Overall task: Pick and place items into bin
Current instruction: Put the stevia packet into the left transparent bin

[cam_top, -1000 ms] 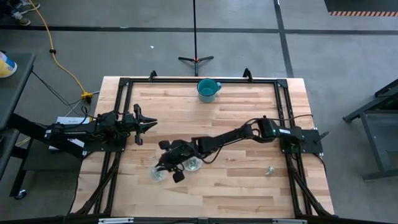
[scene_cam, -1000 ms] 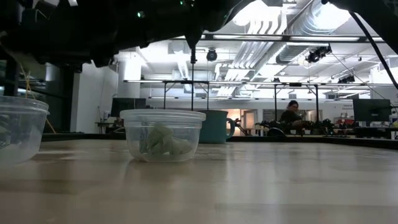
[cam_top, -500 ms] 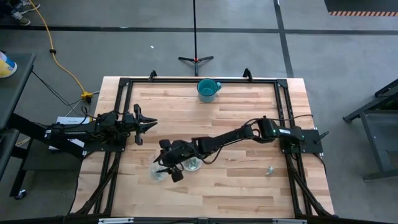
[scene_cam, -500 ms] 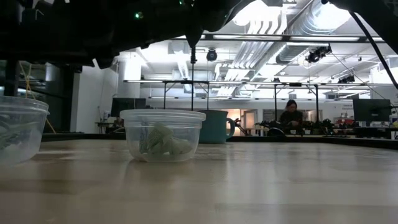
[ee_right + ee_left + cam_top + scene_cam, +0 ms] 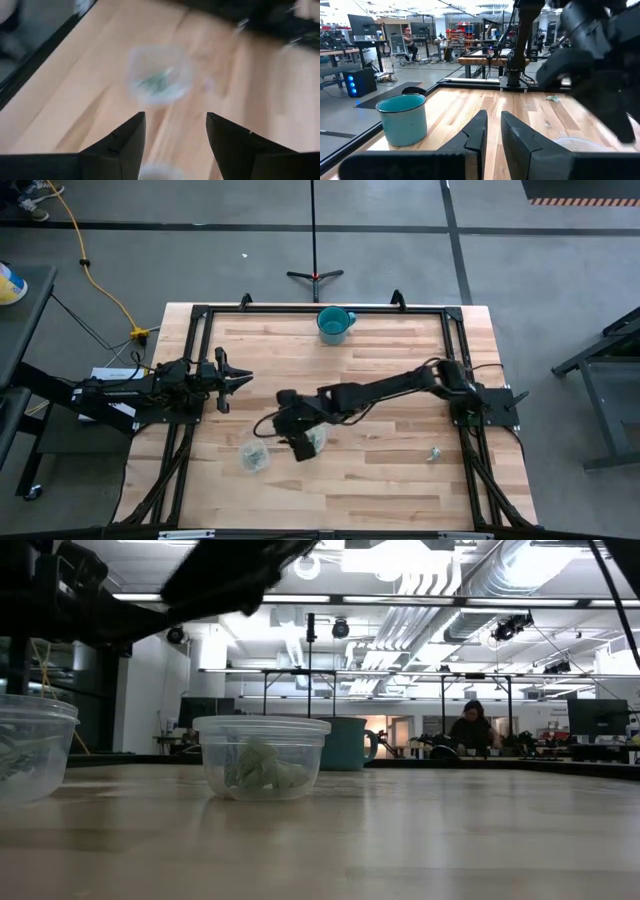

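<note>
Two clear plastic containers stand on the wooden table. The left one [image 5: 253, 457] holds a few pale green pieces and also shows in the right wrist view [image 5: 157, 75]. The right one [image 5: 314, 444] holds a heap of pale green shiny pieces [image 5: 262, 768]. One loose piece [image 5: 434, 452] lies on the table near the right edge. My right gripper [image 5: 297, 430] hangs open and empty above the table, over the right container's left rim; its fingers [image 5: 125, 145] stand wide apart. My left gripper [image 5: 240, 378] waits part open at the table's left side.
A teal mug [image 5: 335, 323] stands at the far edge's middle and also shows in the left wrist view [image 5: 402, 119]. A black frame [image 5: 200, 310] runs round the table. Bare wood lies between the containers and the loose piece. A person sits in the room beyond [image 5: 470, 725].
My right gripper has risen and drawn back toward the table's right and far side, from over the left container to over the right container. Both containers stay where they were.
</note>
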Controlling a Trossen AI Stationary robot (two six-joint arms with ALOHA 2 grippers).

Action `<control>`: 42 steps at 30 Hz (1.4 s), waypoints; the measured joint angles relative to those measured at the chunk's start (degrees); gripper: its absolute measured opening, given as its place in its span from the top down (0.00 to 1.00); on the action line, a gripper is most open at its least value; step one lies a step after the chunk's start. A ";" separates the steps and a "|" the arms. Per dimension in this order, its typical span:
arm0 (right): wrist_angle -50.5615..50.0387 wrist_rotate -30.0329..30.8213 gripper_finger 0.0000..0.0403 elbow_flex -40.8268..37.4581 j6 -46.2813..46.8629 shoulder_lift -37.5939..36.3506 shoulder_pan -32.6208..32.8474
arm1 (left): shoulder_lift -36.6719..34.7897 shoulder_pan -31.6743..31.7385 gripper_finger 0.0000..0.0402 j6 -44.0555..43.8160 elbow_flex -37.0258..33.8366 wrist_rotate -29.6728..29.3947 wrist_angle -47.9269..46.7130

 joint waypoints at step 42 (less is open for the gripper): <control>-23.06 3.96 0.75 -54.60 65.31 -37.33 30.42 | 0.02 0.00 0.77 -0.01 -0.01 0.00 -0.02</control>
